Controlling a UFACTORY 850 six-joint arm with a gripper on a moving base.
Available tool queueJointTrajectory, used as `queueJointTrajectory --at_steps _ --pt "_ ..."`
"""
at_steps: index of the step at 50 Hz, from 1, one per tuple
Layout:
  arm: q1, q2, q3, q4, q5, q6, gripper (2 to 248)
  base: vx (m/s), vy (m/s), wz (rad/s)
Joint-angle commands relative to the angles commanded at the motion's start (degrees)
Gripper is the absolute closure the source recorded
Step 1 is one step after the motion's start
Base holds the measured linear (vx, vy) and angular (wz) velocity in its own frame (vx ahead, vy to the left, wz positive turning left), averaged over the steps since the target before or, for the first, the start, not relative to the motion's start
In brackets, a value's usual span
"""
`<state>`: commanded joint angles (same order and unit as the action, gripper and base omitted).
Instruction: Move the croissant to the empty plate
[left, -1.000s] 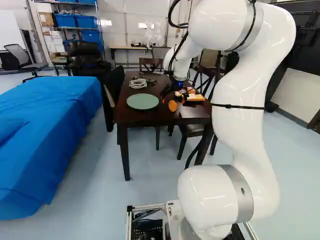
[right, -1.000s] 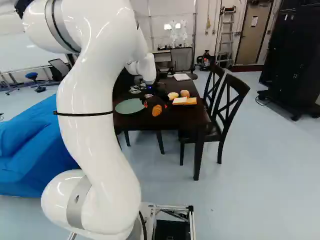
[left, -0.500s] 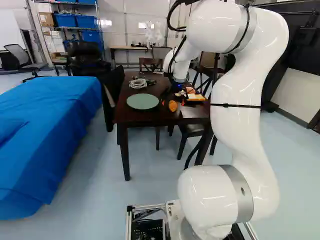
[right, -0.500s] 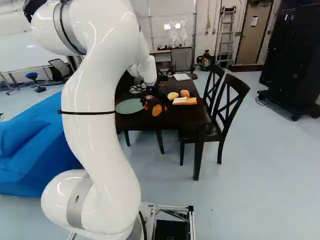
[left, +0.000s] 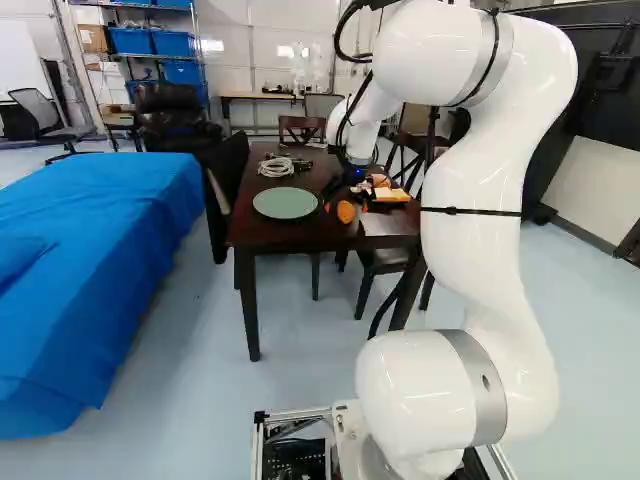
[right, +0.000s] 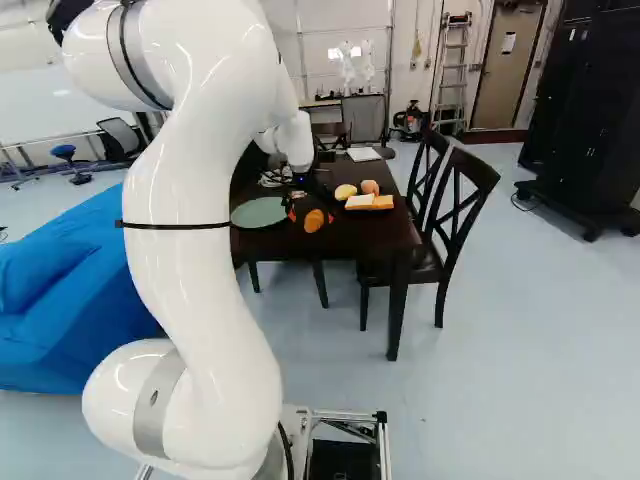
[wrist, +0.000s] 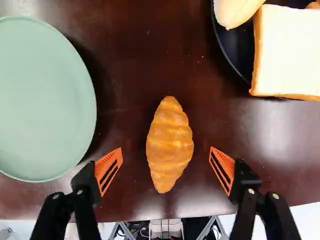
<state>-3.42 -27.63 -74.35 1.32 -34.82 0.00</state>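
Early stage, I'd say; only the lining-up looks done. My gripper (wrist: 166, 170) has its fingers wide apart, one on each side of the croissant (wrist: 170, 142), neither touching it; the croissant lies on the dark wood table (left: 270, 236), near the centre of the left base view, just right of the round green plate (left: 285, 203); nothing sits on that plate, so the transfer isn't made. Left to do, in my judgement: get down around the croissant, close, lift, carry it across, release; the sliced bread (wrist: 287, 50) on the black plate (wrist: 241, 52) is off to one side and needs no handling.
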Motion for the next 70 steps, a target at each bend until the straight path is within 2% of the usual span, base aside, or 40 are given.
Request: queueJointTrajectory --at_steps 1,6,7,11,12,16,17,21,22,27,28,32,33,37,38,43,44,48,49,54,55,59,60,64,65,70 --pt "0.0 0.0 0.0 0.0 0.0 0.0 24 0.0 0.0 0.0" --pt "0.0 0.0 0.0 0.0 0.1 0.0 24 0.0 0.0 0.0" --pt "0.0 0.0 0.0 0.0 0.1 0.0 36 0.0 0.0 0.0" --pt "0.0 0.0 0.0 0.0 0.5 0.0 36 0.0 0.0 0.0" --pt "0.0 0.0 0.0 0.0 0.7 0.0 48 0.0 0.0 0.0" --pt "0.0 0.0 0.0 0.0 0.9 0.0 48 0.0 0.0 0.0" --pt "0.0 0.0 0.0 0.0 0.9 0.0 60 0.0 0.0 0.0" --pt "0.0 0.0 0.0 0.0 0.9 0.0 60 0.0 0.0 0.0" --pt "0.0 0.0 0.0 0.0 0.9 0.0 72 0.0 0.0 0.0" --pt "0.0 0.0 0.0 0.0 0.9 0.0 72 0.0 0.0 0.0" --pt "0.0 0.0 0.0 0.0 0.9 0.0 85 0.0 0.0 0.0" --pt "0.0 0.0 0.0 0.0 0.9 0.0 85 0.0 0.0 0.0" --pt "0.0 0.0 0.0 0.0 0.9 0.0 97 0.0 0.0 0.0" --pt "0.0 0.0 0.0 0.0 0.9 0.0 97 0.0 0.0 0.0" --pt "0.0 0.0 0.0 0.0 0.9 0.0 110 0.0 0.0 0.0" --pt "0.0 0.0 0.0 0.0 0.9 0.0 110 0.0 0.0 0.0" --pt "0.0 0.0 0.0 0.0 0.9 0.0 123 0.0 0.0 0.0" --pt "0.0 0.0 0.0 0.0 0.9 0.0 123 0.0 0.0 0.0" --pt "0.0 0.0 0.0 0.0 0.9 0.0 133 0.0 0.0 0.0" --pt "0.0 0.0 0.0 0.0 0.9 0.0 133 0.0 0.0 0.0" --pt "0.0 0.0 0.0 0.0 0.9 0.0 141 0.0 0.0 0.0" --pt "0.0 0.0 0.0 0.0 0.9 0.0 141 0.0 0.0 0.0" --pt "0.0 0.0 0.0 0.0 0.9 0.0 149 0.0 0.0 0.0" --pt "0.0 0.0 0.0 0.0 0.9 0.0 149 0.0 0.0 0.0" --pt "0.0 0.0 0.0 0.0 0.9 0.0 157 0.0 0.0 0.0" --pt "0.0 0.2 0.1 0.0 0.9 0.0 157 0.0 0.0 0.0"
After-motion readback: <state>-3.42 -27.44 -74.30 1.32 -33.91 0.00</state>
